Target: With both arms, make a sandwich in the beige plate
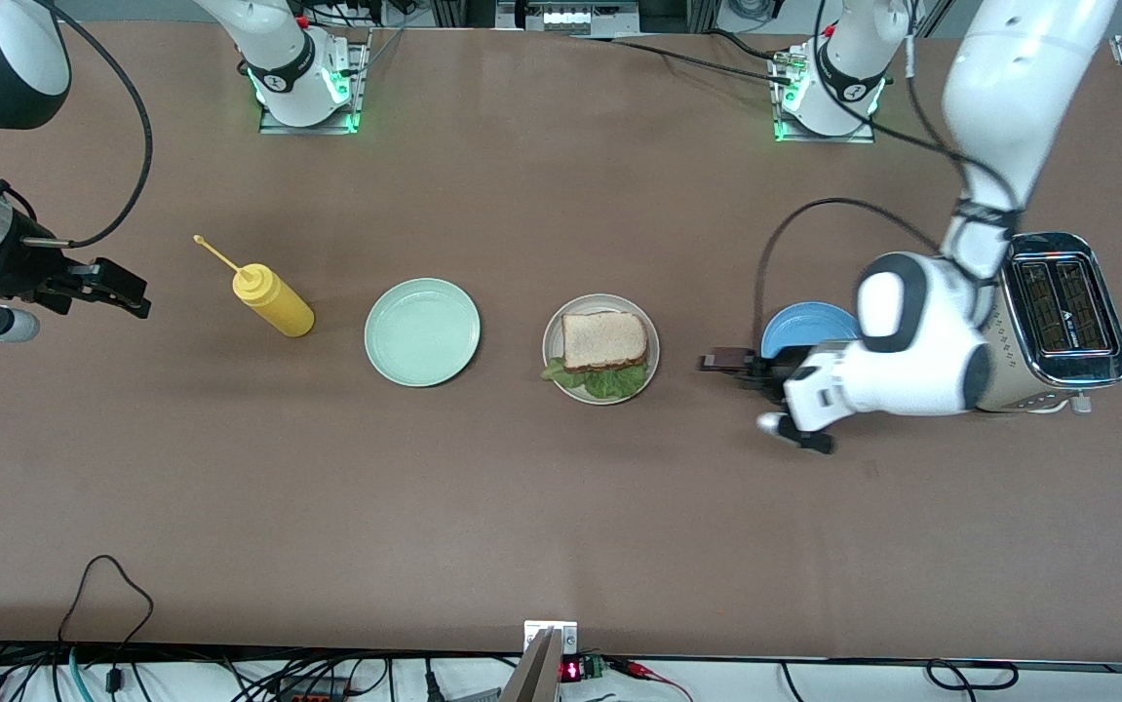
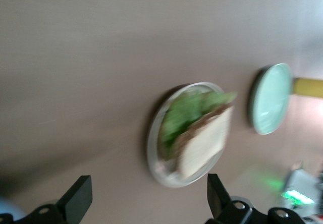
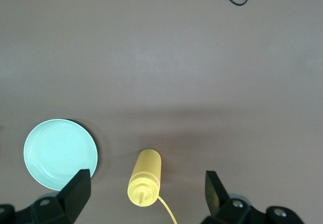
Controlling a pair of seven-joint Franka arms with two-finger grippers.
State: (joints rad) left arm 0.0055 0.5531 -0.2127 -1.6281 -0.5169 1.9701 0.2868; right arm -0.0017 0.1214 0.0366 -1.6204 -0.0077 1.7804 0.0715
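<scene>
My left claw [image 1: 728, 363] hangs spread and empty beside the beige plate [image 1: 555, 327], where the sandwich [image 1: 603, 352] sits. My right claw [image 1: 122, 289] waits spread near the mustard bottle [image 1: 273, 301]. No lettering is readable.

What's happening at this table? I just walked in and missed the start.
The sandwich, toast with lettuce between, sits assembled on the beige plate. Neither arm holds anything. The left claw is open, empty, low over the table between that plate and the blue plate. The right claw waits open at the right arm's end, near the mustard bottle.
</scene>
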